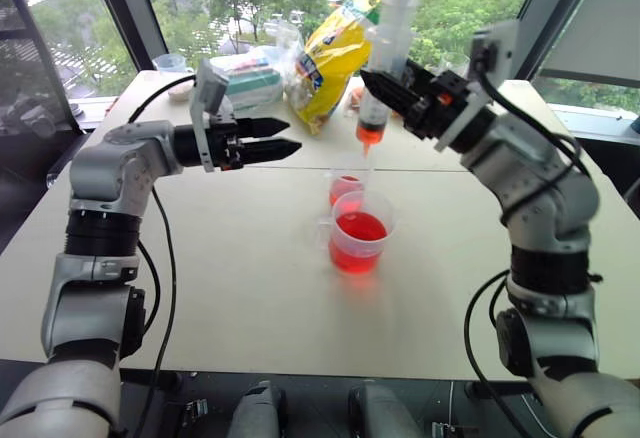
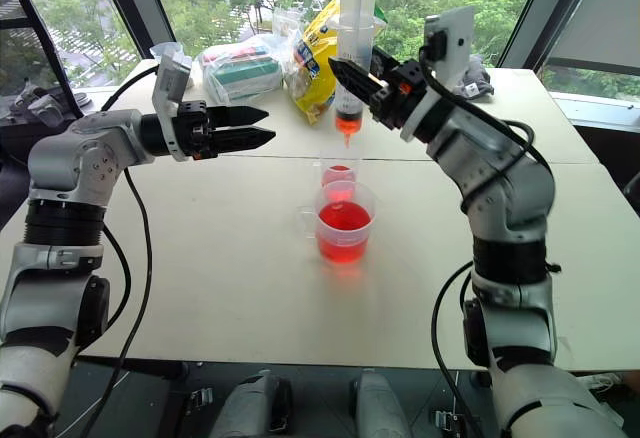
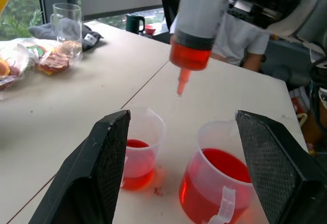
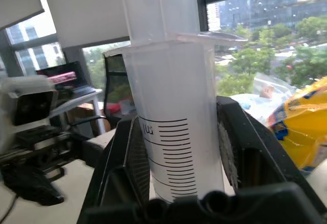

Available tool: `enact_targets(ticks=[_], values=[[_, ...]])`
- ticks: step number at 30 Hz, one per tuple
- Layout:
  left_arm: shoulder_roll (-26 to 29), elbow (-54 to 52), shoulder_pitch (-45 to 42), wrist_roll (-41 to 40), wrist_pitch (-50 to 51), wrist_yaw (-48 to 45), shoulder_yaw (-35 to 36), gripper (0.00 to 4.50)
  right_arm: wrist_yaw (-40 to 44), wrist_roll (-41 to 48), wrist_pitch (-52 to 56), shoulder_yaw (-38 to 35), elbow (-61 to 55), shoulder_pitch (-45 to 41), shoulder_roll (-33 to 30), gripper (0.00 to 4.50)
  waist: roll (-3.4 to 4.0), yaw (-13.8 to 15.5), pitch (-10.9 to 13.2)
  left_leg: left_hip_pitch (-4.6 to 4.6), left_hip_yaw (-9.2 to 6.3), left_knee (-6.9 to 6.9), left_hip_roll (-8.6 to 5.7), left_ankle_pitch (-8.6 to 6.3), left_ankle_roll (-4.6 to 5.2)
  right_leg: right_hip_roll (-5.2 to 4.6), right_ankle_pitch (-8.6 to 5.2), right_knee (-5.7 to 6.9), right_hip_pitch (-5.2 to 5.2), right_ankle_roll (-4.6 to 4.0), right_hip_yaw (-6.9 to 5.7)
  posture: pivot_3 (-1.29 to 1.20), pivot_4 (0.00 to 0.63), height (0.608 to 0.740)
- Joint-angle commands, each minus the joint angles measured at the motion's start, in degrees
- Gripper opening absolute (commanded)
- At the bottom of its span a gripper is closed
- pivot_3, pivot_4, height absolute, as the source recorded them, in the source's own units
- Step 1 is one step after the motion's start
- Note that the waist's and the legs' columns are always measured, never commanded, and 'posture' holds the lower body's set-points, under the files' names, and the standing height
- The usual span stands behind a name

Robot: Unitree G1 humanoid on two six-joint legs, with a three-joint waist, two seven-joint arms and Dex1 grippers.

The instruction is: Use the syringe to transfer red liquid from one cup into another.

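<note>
above small cup (image 1: 345,186), syringe (image 1: 378,78) in right gripper (image 1: 385,91); larger cup nearby.

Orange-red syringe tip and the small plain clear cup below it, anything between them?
Nothing: in the left wrist view the tip hangs over the small cup, open air between.

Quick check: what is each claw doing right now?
Left claw: open, holding nothing.
Right claw: shut on the large clear plastic syringe with an orange-red tip.
</note>
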Motion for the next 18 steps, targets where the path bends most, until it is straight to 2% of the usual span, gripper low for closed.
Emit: enact_targets(ticks=[1,6,18], values=[[0.3,-3.3,-0.6,-1.0,-0.2,0.9,2.1,3.35,2.8,-5.4,-11.7,0.9,13.3,-3.1,3.3,1.47,0.0,-0.1,0.0,-0.01,0.03,-0.01,0.0,0.0,0.0,0.0,0.0,-0.02,-0.01,0.0,0.0,0.0,0.15,0.74],[-1.7,-2.3,-3.5,-1.0,-2.2,1.8,2.1,3.35,5.3,-9.1,-19.2,1.7,22.0,-2.3,6.5,1.47,0.01,0.0,0.0,-0.06,0.06,-0.03,0.01,0.01,-0.01,-0.02,0.0,-0.07,-0.02,0.0,0.0,0.0,0.15,0.74],[-13.7,15.3,-18.2,4.4,-13.1,2.3,-0.4,3.35,6.0,-11.0,-20.4,0.9,23.2,-1.2,8.4,1.47,0.02,-0.3,0.0,-0.06,0.09,-0.02,0.02,0.04,-0.07,0.02,0.01,-0.05,-0.04,0.01,-0.01,0.0,0.15,0.74]])
